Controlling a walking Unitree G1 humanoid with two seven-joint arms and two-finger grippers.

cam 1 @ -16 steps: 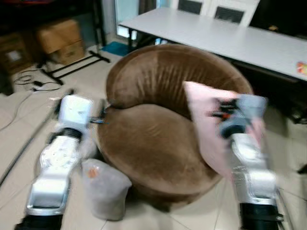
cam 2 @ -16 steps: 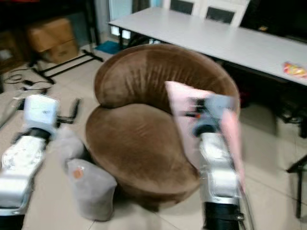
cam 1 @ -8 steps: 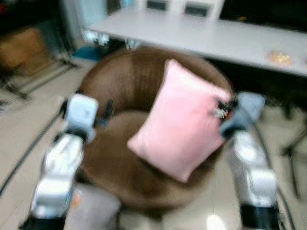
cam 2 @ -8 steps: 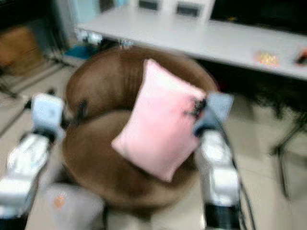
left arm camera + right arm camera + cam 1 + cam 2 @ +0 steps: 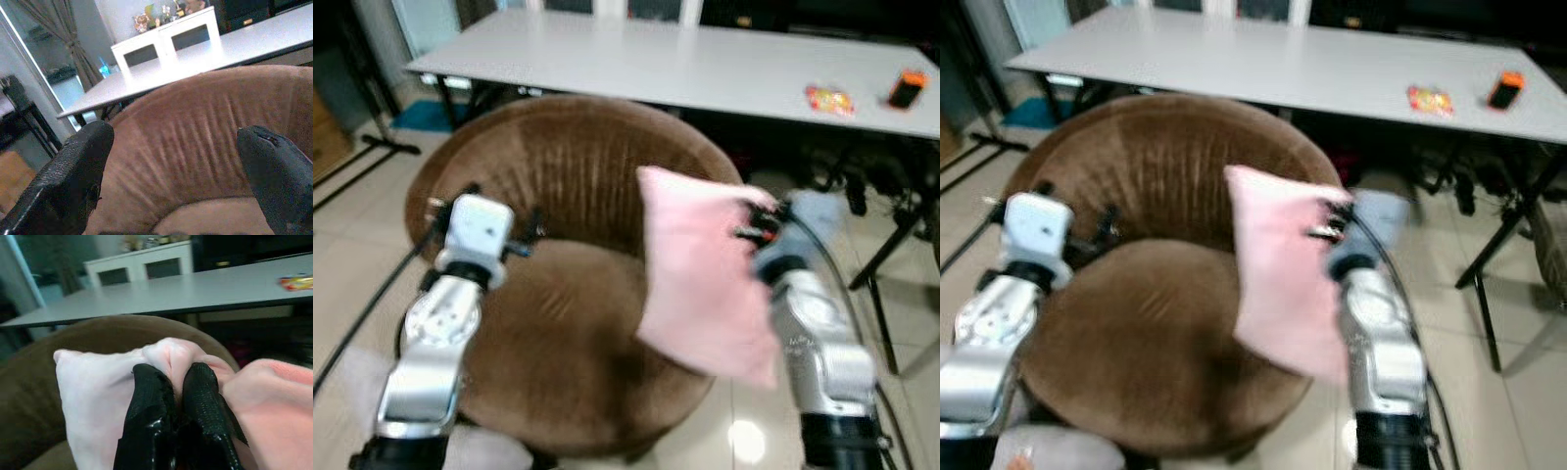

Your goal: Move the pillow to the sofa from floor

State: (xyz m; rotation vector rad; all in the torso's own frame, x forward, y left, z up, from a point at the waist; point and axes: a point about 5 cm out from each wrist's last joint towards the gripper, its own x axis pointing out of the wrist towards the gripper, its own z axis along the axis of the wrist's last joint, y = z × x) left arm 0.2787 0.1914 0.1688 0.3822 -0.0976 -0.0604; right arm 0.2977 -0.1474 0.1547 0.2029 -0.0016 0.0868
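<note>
Brown round sofa (image 5: 548,333), pink pillow (image 5: 705,274) held above its seat.
Right hand (image 5: 172,382) clamped on pillow edge; left hand (image 5: 171,181) fingers apart, near sofa backrest.

A: Arms?
B: Two silver metallic arms, segmented shiny casings, black collars near the base. The left arm (image 5: 435,333) ends in a boxy white wrist block; the right arm (image 5: 818,343) has a pale blue-grey one.
A: Cables?
B: Black cable along each arm, small wires at the wrists.
A: Fingers?
B: Left gripper (image 5: 181,171) and right gripper (image 5: 173,416) each have two black, grainy-textured fingers with rounded tips.
</note>
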